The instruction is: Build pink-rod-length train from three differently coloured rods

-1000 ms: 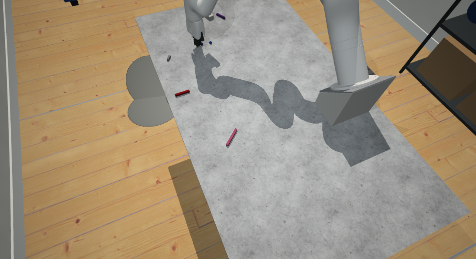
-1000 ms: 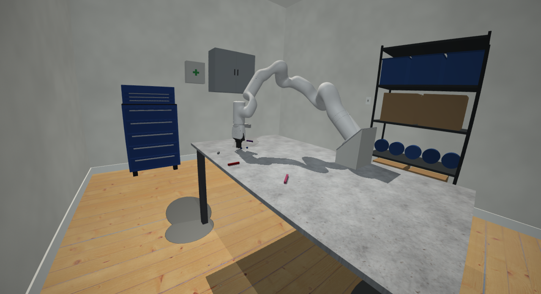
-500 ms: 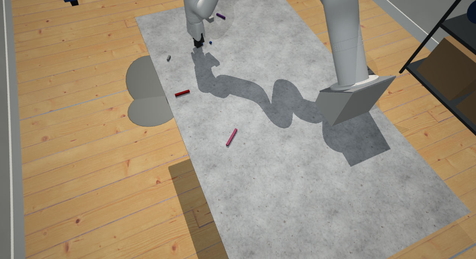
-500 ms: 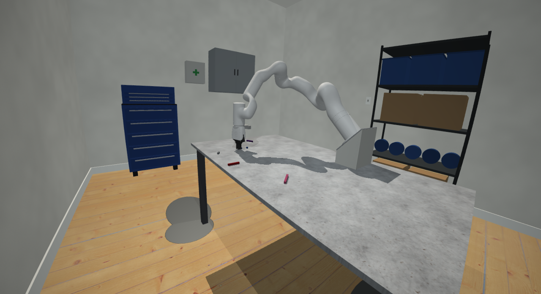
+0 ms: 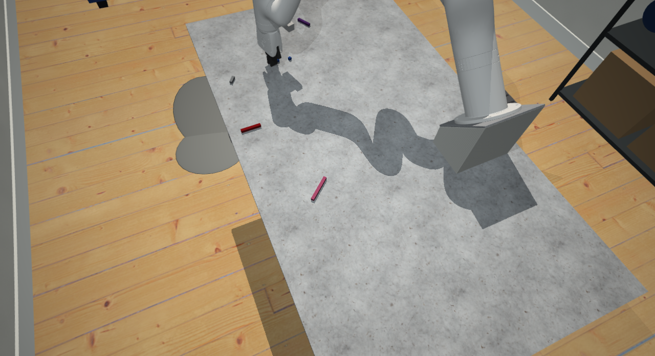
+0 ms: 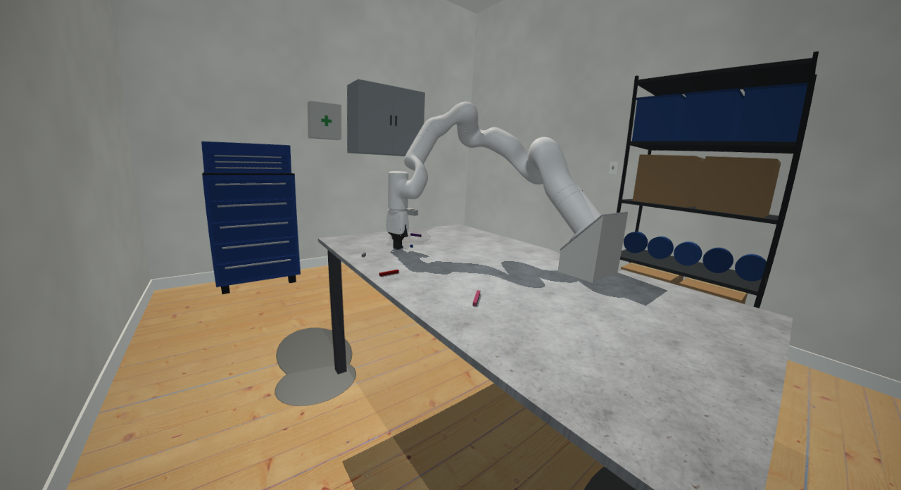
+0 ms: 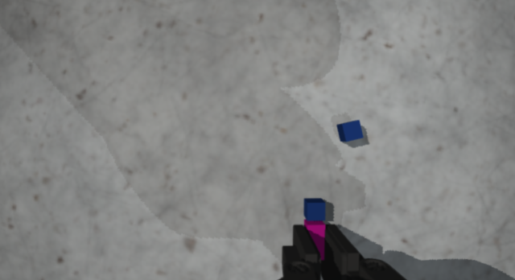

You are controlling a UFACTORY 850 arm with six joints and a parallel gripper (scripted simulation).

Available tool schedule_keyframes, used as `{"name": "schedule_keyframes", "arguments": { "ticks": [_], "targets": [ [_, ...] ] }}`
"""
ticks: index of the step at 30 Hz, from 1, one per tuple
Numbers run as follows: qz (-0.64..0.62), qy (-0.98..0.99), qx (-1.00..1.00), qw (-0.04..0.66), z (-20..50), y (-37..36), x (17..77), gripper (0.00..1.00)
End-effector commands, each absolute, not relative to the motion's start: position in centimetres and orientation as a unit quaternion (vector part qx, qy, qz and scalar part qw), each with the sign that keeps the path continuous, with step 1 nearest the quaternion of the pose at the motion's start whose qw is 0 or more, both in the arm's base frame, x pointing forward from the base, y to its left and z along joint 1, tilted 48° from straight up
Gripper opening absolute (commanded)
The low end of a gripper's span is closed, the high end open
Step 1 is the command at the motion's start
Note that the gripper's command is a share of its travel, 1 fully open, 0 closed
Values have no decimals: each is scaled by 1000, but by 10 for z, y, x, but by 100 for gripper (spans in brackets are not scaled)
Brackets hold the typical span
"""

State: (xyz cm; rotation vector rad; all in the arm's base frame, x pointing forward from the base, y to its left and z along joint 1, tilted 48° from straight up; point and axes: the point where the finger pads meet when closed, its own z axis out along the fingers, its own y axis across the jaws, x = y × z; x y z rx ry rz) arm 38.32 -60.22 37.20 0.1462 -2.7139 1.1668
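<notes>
My gripper is shut on the magenta rod, low over the far end of the table. In the wrist view a blue cube lies right at the magenta rod's far end, in line with it and touching or almost touching. A second blue cube lies apart, further ahead to the right, and also shows in the top view. The purple rod lies beyond the gripper. The pink rod lies mid-table. The red rod and the grey rod lie near the left edge.
The arm's base stands at the table's right side. The table's left edge runs close by the grey rod. A blue drawer cabinet and a black shelf rack stand off the table.
</notes>
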Motion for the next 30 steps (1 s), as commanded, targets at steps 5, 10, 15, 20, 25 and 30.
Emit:
{"name": "schedule_keyframes", "arguments": {
  "ticks": [5,10,15,20,25,30],
  "targets": [
    [393,-914,49,91,373,-602,384,4],
    [393,-914,49,91,373,-602,384,4],
    [393,-914,49,91,373,-602,384,4],
    [393,-914,49,91,373,-602,384,4],
    [393,-914,49,91,373,-602,384,8],
    [393,-914,49,91,373,-602,384,12]
  ]
}}
